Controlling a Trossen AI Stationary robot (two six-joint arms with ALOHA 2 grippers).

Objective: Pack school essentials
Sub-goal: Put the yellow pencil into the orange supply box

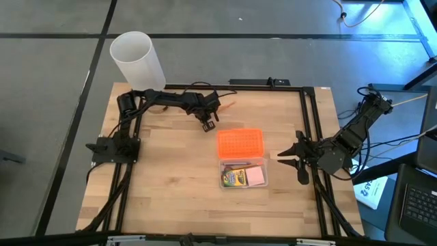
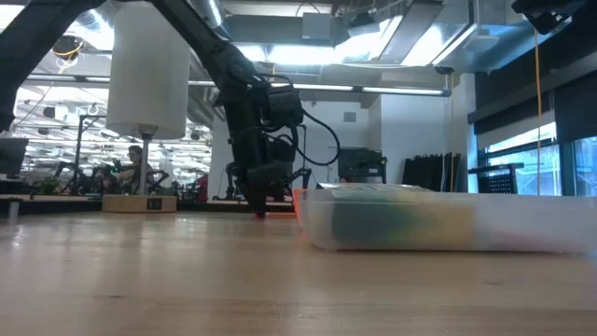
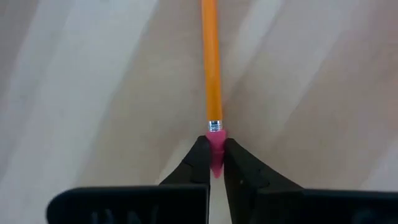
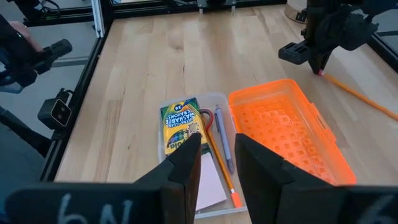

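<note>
An orange pencil [image 3: 211, 62] with a pink eraser lies on the wooden table near the far edge, also visible in the high view [image 1: 227, 105]. My left gripper [image 3: 215, 163] stands over its eraser end and is shut on it; it shows too in the right wrist view [image 4: 319, 65]. The clear box [image 1: 244, 175] holds the green-and-yellow crayon box [image 4: 180, 124], red-handled scissors [image 4: 208, 118], blue-grey pen [image 4: 224, 140], another orange pencil [image 4: 221, 163] and pink sticky pad [image 1: 255, 177]. My right gripper [image 1: 299, 164] waits open to the right of the box. My left gripper pinches the pencil's pink eraser end [image 3: 215, 138] between its two fingertips. The fingers come from above, pointing down, and lie in line with the pencil. The pencil's shaft [image 4: 360, 96] runs away from the fingers along the table top.
The box's orange lid [image 1: 240, 143] lies open toward the far edge, between the box and my left gripper. A tall white cylinder [image 1: 137, 60] stands at the table's far left corner. Black frame rails [image 1: 308, 123] run along the left and right sides. Bare wood lies left of the box.
</note>
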